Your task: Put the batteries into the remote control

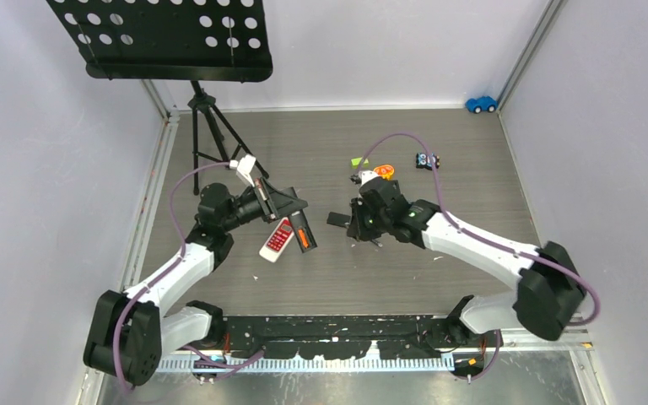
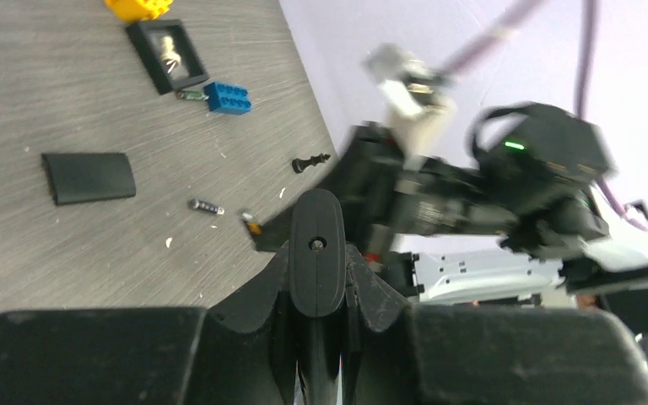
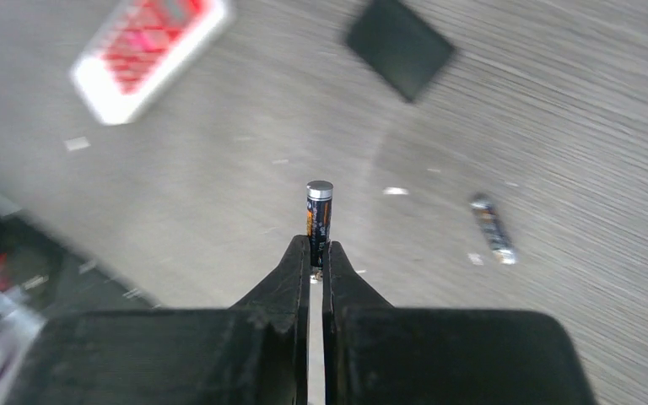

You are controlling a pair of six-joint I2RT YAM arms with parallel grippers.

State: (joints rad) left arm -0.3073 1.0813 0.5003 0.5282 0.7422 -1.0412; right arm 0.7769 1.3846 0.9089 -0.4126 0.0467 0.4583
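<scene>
Right claw [image 3: 316, 253] pinching battery [image 3: 320, 211], black cover [image 3: 399, 35] beyond

table [image 3: 557, 126]: grey wood-grain, matt | battery [image 3: 319, 218]: glossy wrap, shiny metal cap | fingers [image 3: 294, 268]: matt black plastic

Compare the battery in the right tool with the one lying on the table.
The held battery is clamped in the right tool and sticks out beyond it; the loose battery lies flat on the table. The held battery shows a dark label with orange; the loose battery looks grey-silver. Both are slim cylinders.
</scene>
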